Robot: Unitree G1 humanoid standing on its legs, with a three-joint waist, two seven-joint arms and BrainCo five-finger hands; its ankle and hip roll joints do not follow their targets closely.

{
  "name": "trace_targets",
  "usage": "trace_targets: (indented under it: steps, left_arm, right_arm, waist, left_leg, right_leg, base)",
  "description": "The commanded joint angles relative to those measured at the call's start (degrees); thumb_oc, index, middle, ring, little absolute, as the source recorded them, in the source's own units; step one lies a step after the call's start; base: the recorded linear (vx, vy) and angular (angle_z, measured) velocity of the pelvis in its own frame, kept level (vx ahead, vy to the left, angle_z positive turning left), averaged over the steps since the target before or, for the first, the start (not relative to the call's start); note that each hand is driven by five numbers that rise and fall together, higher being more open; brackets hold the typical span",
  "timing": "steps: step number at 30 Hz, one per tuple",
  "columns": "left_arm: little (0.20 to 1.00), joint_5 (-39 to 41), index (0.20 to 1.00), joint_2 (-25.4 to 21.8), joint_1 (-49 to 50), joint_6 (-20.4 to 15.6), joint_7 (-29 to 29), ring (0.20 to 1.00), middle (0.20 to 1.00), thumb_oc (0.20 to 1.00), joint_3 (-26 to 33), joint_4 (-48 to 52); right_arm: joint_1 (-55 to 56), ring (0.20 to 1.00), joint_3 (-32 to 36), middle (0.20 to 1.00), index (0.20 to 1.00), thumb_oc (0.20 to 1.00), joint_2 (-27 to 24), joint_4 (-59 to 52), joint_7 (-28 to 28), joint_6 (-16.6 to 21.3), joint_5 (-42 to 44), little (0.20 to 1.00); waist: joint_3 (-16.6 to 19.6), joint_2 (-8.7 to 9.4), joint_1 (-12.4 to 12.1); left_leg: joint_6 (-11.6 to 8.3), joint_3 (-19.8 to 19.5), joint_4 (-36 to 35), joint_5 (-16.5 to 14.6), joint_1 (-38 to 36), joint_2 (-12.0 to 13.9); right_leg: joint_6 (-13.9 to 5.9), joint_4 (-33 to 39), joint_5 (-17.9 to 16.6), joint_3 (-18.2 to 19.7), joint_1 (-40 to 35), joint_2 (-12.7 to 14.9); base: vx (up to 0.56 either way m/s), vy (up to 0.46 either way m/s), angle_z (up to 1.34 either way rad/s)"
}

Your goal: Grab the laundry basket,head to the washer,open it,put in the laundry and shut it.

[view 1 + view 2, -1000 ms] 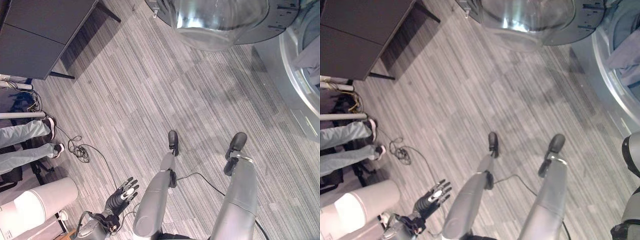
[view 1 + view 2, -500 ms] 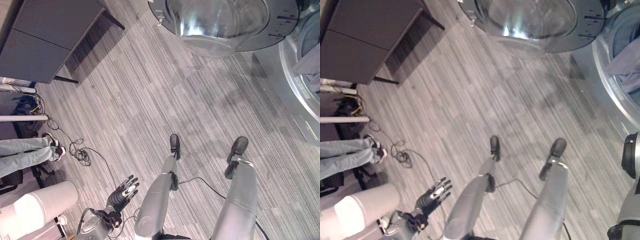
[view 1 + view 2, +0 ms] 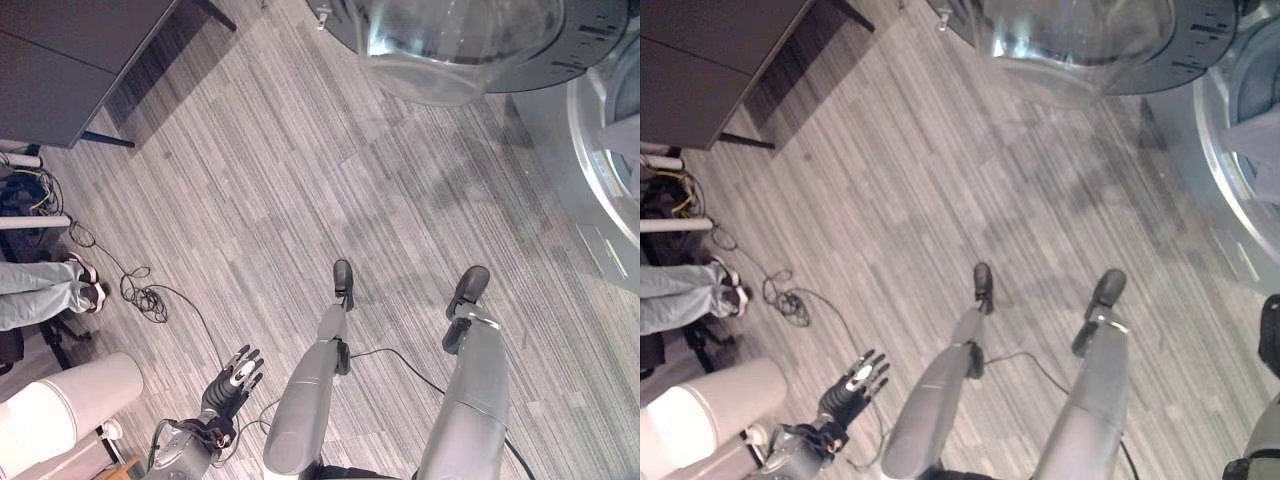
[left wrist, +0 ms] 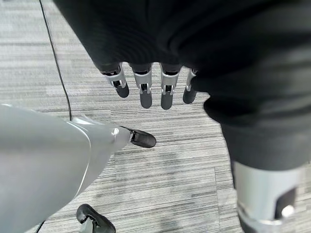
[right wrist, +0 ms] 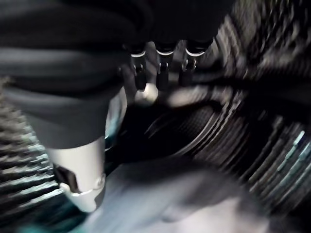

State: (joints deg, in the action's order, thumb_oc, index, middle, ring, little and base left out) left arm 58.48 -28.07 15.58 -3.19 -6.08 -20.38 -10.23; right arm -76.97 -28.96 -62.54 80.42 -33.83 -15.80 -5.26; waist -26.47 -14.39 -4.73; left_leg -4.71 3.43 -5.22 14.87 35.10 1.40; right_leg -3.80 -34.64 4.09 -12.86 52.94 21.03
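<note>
The washer's round glass door (image 3: pixel 470 45) stands swung open at the top of the eye views. The washer front (image 3: pixel 590 190) runs down the right edge, and pale cloth (image 3: pixel 1260 130) lies in its opening. In the right wrist view my right hand (image 5: pixel 163 68) reaches with straight fingers into the dark ribbed drum (image 5: pixel 233 141), above pale laundry (image 5: pixel 184 204), holding nothing. Low at the bottom left hangs my left hand (image 3: pixel 232 380), open with fingers (image 4: pixel 146 92) spread over the floor.
A white round container (image 3: pixel 60 410) stands on the floor at the bottom left, close to my left hand. A person's legs and shoes (image 3: pixel 50 285) come in from the left edge. A dark cabinet (image 3: pixel 70 60) fills the top left corner.
The whole picture has shifted slightly, so the camera moved. My left hand stays low and open, a touch further left. Nothing was taken hold of or let go.
</note>
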Motion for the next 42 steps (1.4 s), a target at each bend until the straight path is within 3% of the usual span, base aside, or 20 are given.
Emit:
trace_targets:
  steps: [1, 4, 8, 9, 11, 12, 13, 14, 17, 19, 20, 23, 27, 32, 33, 34, 37, 39, 40, 42]
  left_arm:
    - [1.0, -0.2, 1.0, -2.8, 1.3, -1.2, -2.2, 1.0, 1.0, 1.0, 0.0, -1.3]
    - [1.0, -0.7, 1.0, -3.0, 1.0, -1.2, -1.6, 1.0, 1.0, 1.0, 0.1, -2.0]
    - [1.0, -1.3, 1.0, -2.4, -0.6, -2.1, 0.0, 1.0, 1.0, 1.0, 0.4, -2.0]
    - [1.0, -1.3, 1.0, -2.7, -0.5, -2.1, 0.0, 1.0, 1.0, 1.0, 0.4, -2.0]
    - [1.0, -1.6, 1.0, -2.6, -0.3, -2.6, 0.7, 1.0, 1.0, 1.0, 1.8, -2.3]
    - [1.0, -1.6, 1.0, -2.5, 0.7, -4.4, 1.7, 1.0, 1.0, 1.0, 3.8, -1.5]
    - [1.0, -2.1, 1.0, -2.6, 0.8, -4.9, 2.2, 1.0, 1.0, 1.0, 4.2, -1.4]
    - [1.0, -3.6, 1.0, -2.6, 0.3, -6.2, 3.3, 1.0, 1.0, 1.0, 4.9, -1.6]
    - [1.0, -6.3, 1.0, -2.2, -0.6, -7.7, 5.8, 1.0, 1.0, 1.0, 5.4, -2.5]
    - [1.0, -7.4, 1.0, -2.2, -0.7, -8.1, 6.4, 1.0, 1.0, 1.0, 5.4, -2.7]
    - [1.0, -9.5, 1.0, -2.3, -1.1, -9.0, 7.7, 1.0, 1.0, 1.0, 5.5, -3.4]
    - [1.0, -13.1, 1.0, -2.3, -2.3, -9.1, 8.9, 1.0, 1.0, 1.0, 4.5, -6.1]
    - [1.0, -17.8, 1.0, -2.8, -2.5, -9.1, 10.6, 1.0, 1.0, 1.0, 4.9, -8.4]
    - [1.0, -28.2, 1.0, -3.1, -3.9, -8.6, 12.0, 1.0, 1.0, 1.0, 5.0, -10.8]
    - [1.0, -32.9, 1.0, -3.0, -5.0, -8.3, 13.9, 1.0, 1.0, 1.0, 6.7, -11.0]
    - [1.0, -32.9, 1.0, -3.0, -5.0, -8.2, 14.0, 1.0, 1.0, 1.0, 6.7, -11.0]
    - [1.0, -35.3, 1.0, -2.2, -5.2, -7.8, 15.5, 1.0, 1.0, 1.0, 9.9, -11.4]
    - [1.0, -36.9, 1.0, -0.7, -4.4, -6.9, 16.2, 1.0, 1.0, 1.0, 11.8, -11.7]
    - [1.0, -37.2, 1.0, 0.3, -4.1, -6.3, 16.3, 1.0, 1.0, 1.0, 12.4, -12.0]
    - [1.0, -39.1, 1.0, 2.8, -4.4, -5.3, 17.5, 1.0, 1.0, 1.0, 13.8, -12.2]
  right_arm:
    - [-4.6, 1.0, -8.5, 1.0, 1.0, 1.0, -7.3, -2.4, 1.4, 2.0, -6.6, 1.0]
    - [-3.4, 1.0, -7.9, 1.0, 1.0, 1.0, -5.2, -3.4, 1.2, 1.6, -8.6, 1.0]
    - [5.1, 1.0, 1.8, 1.0, 1.0, 1.0, 2.4, -7.9, -0.5, 7.9, 3.0, 1.0]
    - [5.8, 1.0, 2.5, 1.0, 1.0, 1.0, 2.5, -8.3, -0.6, 7.8, 3.0, 1.0]
    - [12.1, 1.0, 5.8, 1.0, 1.0, 1.0, 6.7, -13.1, -1.0, 9.2, 3.9, 1.0]
    - [21.5, 1.0, 9.2, 1.0, 1.0, 1.0, 12.7, -20.7, -2.6, 9.2, -0.1, 1.0]
    - [23.4, 1.0, 9.6, 1.0, 1.0, 1.0, 14.8, -23.1, -3.4, 9.3, -1.6, 1.0]
    - [28.0, 1.0, 9.4, 1.0, 1.0, 1.0, 20.3, -28.1, -4.2, 9.5, -4.9, 1.0]
    - [34.3, 1.0, 7.8, 1.0, 1.0, 1.0, 27.6, -33.0, -4.1, 10.2, -9.0, 1.0]
    - [36.3, 1.0, 6.5, 1.0, 1.0, 1.0, 29.7, -33.2, -3.5, 10.4, -10.2, 1.0]
    - [40.5, 1.0, 3.8, 1.0, 1.0, 1.0, 34.0, -33.5, -2.5, 11.5, -12.0, 1.0]
    - [46.3, 1.0, 1.0, 1.0, 1.0, 1.0, 39.5, -29.9, 0.4, 13.1, -11.5, 1.0]
    - [56.9, 1.0, 1.0, 1.0, 1.0, 1.0, 42.6, -25.5, 4.4, 14.9, -8.7, 1.0]
    - [67.5, 1.0, 7.3, 1.0, 1.0, 1.0, 43.1, -19.8, 8.8, 16.2, -4.9, 1.0]
    - [70.1, 1.0, 9.2, 1.0, 1.0, 1.0, 43.7, -19.1, 10.6, 16.6, -2.5, 1.0]
    - [70.1, 1.0, 9.2, 1.0, 1.0, 1.0, 43.7, -19.1, 10.6, 16.6, -2.4, 1.0]
    - [71.3, 1.0, 9.2, 1.0, 1.0, 1.0, 44.3, -17.3, 12.5, 16.9, -2.0, 1.0]
    - [71.9, 1.0, 8.4, 1.0, 1.0, 1.0, 44.9, -17.6, 13.3, 16.5, -2.9, 1.0]
    - [72.2, 1.0, 7.9, 1.0, 1.0, 1.0, 45.1, -17.5, 13.4, 16.3, -3.1, 1.0]
    - [73.4, 1.0, 6.1, 1.0, 1.0, 1.0, 45.3, -17.2, 15.0, 15.6, -3.9, 1.0]
  waist:
    - [-3.1, -0.4, 0.2]
    - [-3.3, -0.12, 0.0]
    - [-3.3, 0.24, 0.0]
    - [-3.3, 0.45, -0.1]
    - [-3.3, 0.9, -0.1]
    - [-3.3, 1.33, -0.2]
    - [-3.3, 1.41, -0.2]
    - [-3.3, 1.91, -0.1]
    - [-3.3, 3.0, 0.2]
    - [-3.3, 3.46, 0.3]
    - [-3.3, 4.68, 0.6]
    - [-3.3, 6.79, 1.3]
    - [-1.5, 10.37, 2.1]
    - [4.7, 11.9, 4.2]
    - [5.7, 11.91, 5.6]
    - [5.5, 11.94, 5.6]
    - [8.8, 11.79, 4.5]
    - [11.3, 12.52, 2.6]
    - [12.4, 12.81, 2.2]
    - [14.5, 13.88, 0.9]
  left_leg:
    - [-2.21, 0.4, 0.3, -8.2, -2.5, 2.7]
    - [-2.07, 0.4, 0.5, -8.0, -2.4, 2.9]
    - [-1.87, 0.1, 0.6, -8.2, -2.3, 3.1]
    - [-1.87, 0.0, 0.6, -8.2, -2.3, 3.1]
    - [-1.68, 0.0, 1.2, -8.5, -2.2, 3.2]
    - [-1.39, -0.2, 2.6, -9.0, -1.8, 3.1]
    - [-1.27, -0.2, 3.0, -9.2, -1.6, 3.0]
    - [-1.02, -0.1, 4.6, -9.9, -1.2, 3.0]
    - [-0.5, -0.2, 7.7, -11.5, -0.6, 2.9]
    - [-0.29, -0.2, 8.9, -12.1, -0.6, 2.9]
    - [0.18, -0.4, 11.6, -13.8, -1.0, 3.0]
    - [0.64, 0.0, 15.4, -16.8, -3.2, 3.2]
    - [2.54, 0.8, 19.5, -22.1, -10.2, 2.6]
    - [5.62, 0.5, 20.0, -26.0, -19.2, 0.2]
    - [7.14, 1.1, 18.3, -25.8, -24.3, 0.2]
    - [7.1, 1.2, 18.2, -25.9, -24.4, 0.3]
    - [7.33, 3.2, 15.8, -24.8, -28.3, 1.1]
    - [6.65, 5.0, 15.3, -24.7, -30.5, 1.6]
    - [6.37, 5.5, 15.5, -24.9, -31.3, 1.8]
    - [3.58, 6.9, 26.2, -19.9, -29.6, 4.9]
  right_leg:
    - [-2.53, 10.6, 1.0, 2.4, -3.2, -3.3]
    - [-2.49, 11.2, 0.7, 2.3, -3.7, -3.5]
    - [-2.42, 12.1, 0.5, 1.8, -4.7, -3.8]
    - [-2.42, 12.2, 0.5, 1.8, -4.8, -3.8]
    - [-2.46, 12.7, 0.1, 1.7, -5.2, -3.9]
    - [-2.47, 13.9, -0.7, 1.2, -6.2, -3.8]
    - [-2.57, 14.5, -1.1, 1.0, -6.6, -3.7]
    - [-2.7, 15.6, -2.0, 1.0, -7.5, -3.5]
    - [-2.78, 17.4, -3.2, 0.7, -9.5, -3.3]
    - [-2.76, 18.2, -3.6, 0.6, -10.5, -3.3]
    - [-3.08, 20.4, -4.7, 0.1, -13.7, -3.2]
    - [-3.79, 23.5, -6.3, -0.4, -19.2, -3.3]
    - [-5.58, 27.4, -8.3, -0.2, -28.5, -2.9]
    - [-7.26, 27.5, -9.9, 0.7, -36.8, -0.5]
    - [-6.15, 20.7, -7.7, 1.7, -36.7, -3.5]
    - [-6.1, 20.5, -7.5, 1.8, -36.7, -3.5]
    - [-4.42, 16.1, -0.9, -4.2, -39.5, -8.0]
    - [-3.23, 18.3, 1.7, -8.6, -43.4, -9.3]
    - [-2.64, 20.2, 2.0, -8.8, -45.3, -9.9]
    - [0.44, 26.4, 3.6, -6.4, -50.7, -13.8]
  base:
    - [0.0, 0.005, 0.07]
    - [0.0, 0.003, -0.03]
    - [0.01, 0.006, -0.02]
    - [0.0, 0.0, 0.0]
    - [-0.02, 0.017, 0.05]
    - [-0.04, 0.04, 0.05]
    - [-0.06, 0.072, 0.03]
    - [-0.05, 0.07, 0.0]
    - [-0.05, 0.086, -0.02]
    - [-0.03, 0.076, 0.01]
    - [-0.03, 0.098, 0.07]
    - [-0.02, 0.133, 0.0]
    - [0.07, 0.216, -0.14]
    - [0.17, 0.225, -0.24]
    - [0.11, 0.19, 0.02]
    - [0.07, 0.162, 0.03]
    - [0.07, 0.031, -0.25]
    - [0.13, -0.062, -0.73]
    - [0.22, -0.189, -1.08]
    - [0.19, -0.282, -0.74]
